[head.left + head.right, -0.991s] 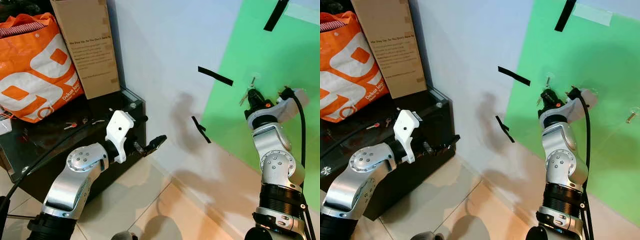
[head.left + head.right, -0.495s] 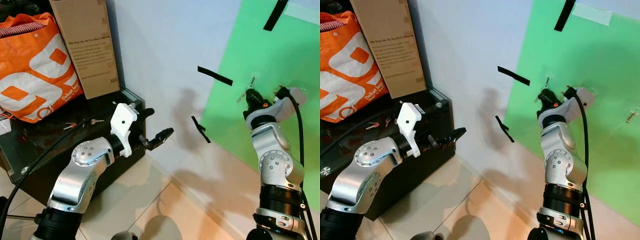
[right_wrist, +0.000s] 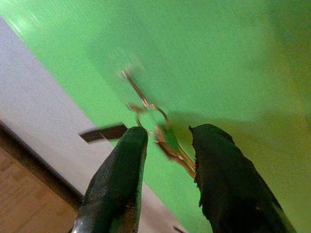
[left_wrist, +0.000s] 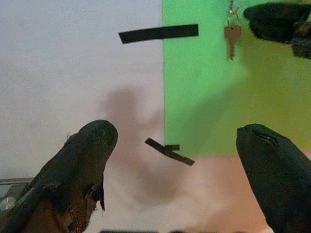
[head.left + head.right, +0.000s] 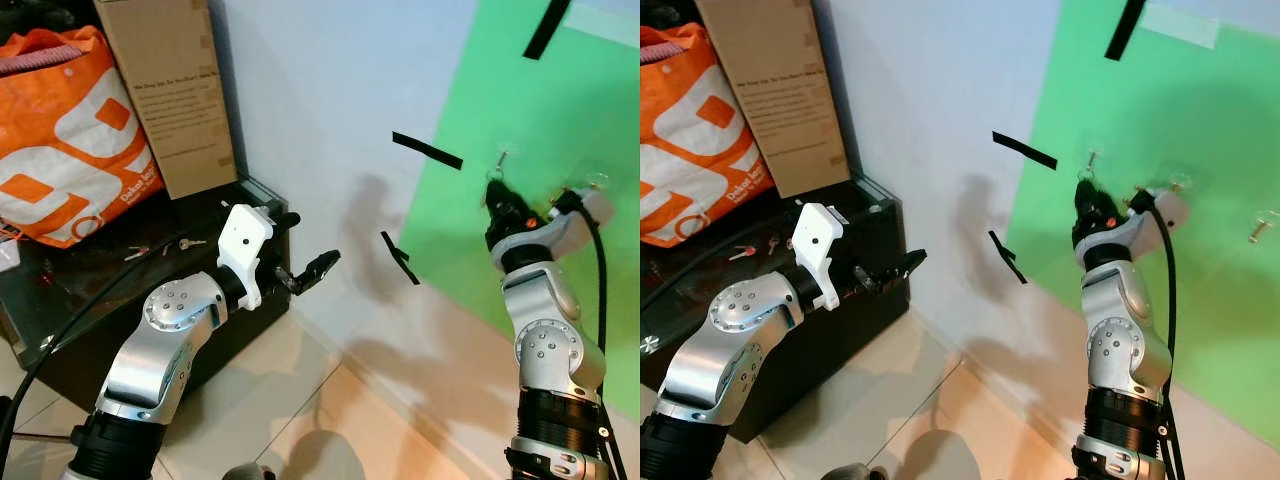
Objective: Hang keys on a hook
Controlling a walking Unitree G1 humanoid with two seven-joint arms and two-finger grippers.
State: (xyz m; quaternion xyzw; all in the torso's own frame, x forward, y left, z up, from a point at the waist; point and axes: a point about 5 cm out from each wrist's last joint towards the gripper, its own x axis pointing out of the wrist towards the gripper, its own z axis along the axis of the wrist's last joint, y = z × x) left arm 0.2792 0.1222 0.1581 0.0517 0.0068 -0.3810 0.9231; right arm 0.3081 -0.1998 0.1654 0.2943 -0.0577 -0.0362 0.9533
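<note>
1. I see a pale wall point(image 5: 320, 90) across the upper middle, with a green panel point(image 5: 560, 110) at the right bearing black tape strips point(image 5: 427, 151).
2. Lower frame: beige tiled floor point(image 5: 300, 410).
3. At left, a black cabinet point(image 5: 60, 300) carries an orange bag point(image 5: 60, 140) and a cardboard box point(image 5: 170, 90).

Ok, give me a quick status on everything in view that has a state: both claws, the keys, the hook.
Right claw: raised at the green panel, fingers apart around the keys.
Keys: hanging from the hook against the green panel.
Hook: on the green panel, carrying the key ring.
Left claw: open, holding nothing, pointed at the wall.
Spare keys: lying flat on the black cabinet.
</note>
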